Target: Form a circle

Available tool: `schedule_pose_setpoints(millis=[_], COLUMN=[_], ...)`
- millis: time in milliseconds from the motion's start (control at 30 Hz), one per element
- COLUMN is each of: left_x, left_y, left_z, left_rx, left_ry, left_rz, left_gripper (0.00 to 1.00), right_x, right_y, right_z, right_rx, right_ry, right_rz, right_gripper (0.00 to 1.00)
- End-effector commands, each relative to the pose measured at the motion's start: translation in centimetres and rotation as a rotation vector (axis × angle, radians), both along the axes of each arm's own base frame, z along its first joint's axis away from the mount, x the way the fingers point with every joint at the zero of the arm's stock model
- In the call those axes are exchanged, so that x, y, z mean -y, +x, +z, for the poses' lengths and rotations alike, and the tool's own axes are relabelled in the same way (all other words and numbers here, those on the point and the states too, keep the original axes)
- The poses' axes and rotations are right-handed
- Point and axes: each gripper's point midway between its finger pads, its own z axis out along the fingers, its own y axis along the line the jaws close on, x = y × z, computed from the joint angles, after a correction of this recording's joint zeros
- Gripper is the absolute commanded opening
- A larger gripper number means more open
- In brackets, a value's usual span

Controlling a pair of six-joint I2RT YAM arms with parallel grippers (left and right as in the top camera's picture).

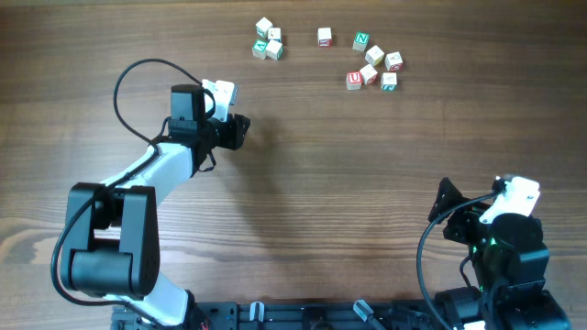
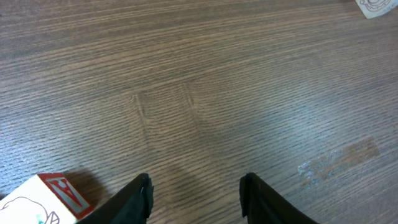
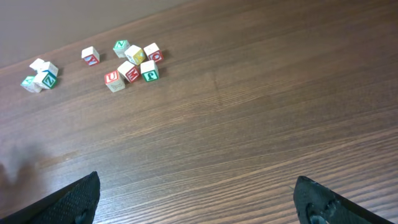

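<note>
The circle (image 1: 267, 41), a tight clump of small pale wooden letter cubes, some green-printed, lies far left on the brown wooden bench (image 1: 321, 183).
Nearer, the left end effector (image 2: 196, 183) stands part-open and empty; at near right, the right end effector (image 3: 196, 180) is wide open and empty.

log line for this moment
left jaws: apart, empty | right jaws: wide, empty | cube clump: untouched | other cubes: scattered

Cube clump (image 1: 268, 41) at far side of table (image 1: 303, 183), left of centre. Lone cube (image 1: 324, 36) near, to its right. Larger cube cluster (image 1: 374, 64) further right. Left gripper (image 1: 243, 130) before clump; right gripper (image 1: 445, 213) well apart, near side, right.
</note>
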Motion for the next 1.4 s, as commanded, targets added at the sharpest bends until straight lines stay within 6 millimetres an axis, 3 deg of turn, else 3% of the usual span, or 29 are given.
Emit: schedule_pose_setpoints(millis=[0,133,333,500,900,1067,1200,1367], left_x=[-0.3,-1.7,-2.2,-1.6,-0.1,1.5,2.1,1.3], left_y=[0.0,0.4,0.8,1.0,1.3,1.3,2.3,2.2], left_z=[-0.6,-0.9,-0.7,-0.5,-0.1,0.2,1.4,1.3], left_rx=[-0.02,-0.046,-0.07,-0.054,-0.061,-0.022,0.047,0.041], left_ry=[-0.003,0.001,-0.057,-0.06,-0.119,-0.089,-0.098,-0.123], left_rz=[0.04,0.176,0.293,0.279,0.379,0.382,0.439,0.589], left_gripper=[0.46,0.44,0.38,0.38,0.11,0.04,0.04,0.04], right_x=[-0.1,-0.1,-0.1,-0.1,-0.1,-0.1,-0.1,-0.1], right_y=[0.1,0.1,0.1,0.1,0.1,0.1,0.1,0.1], right_z=[-0.2,-0.2,-0.2,-0.2,-0.2,-0.2,-0.2,-0.2], right_rx=[-0.006,-0.006,-0.006,-0.007,-0.006,-0.007,-0.006,-0.006], right_ry=[-0.006,-0.006,-0.006,-0.006,-0.006,-0.006,-0.006,-0.006], right_rz=[0.012,0.012,0.012,0.012,0.012,0.012,0.011,0.012], right_gripper=[1.0,1.0,1.0,1.0,1.0,1.0,1.0,1.0])
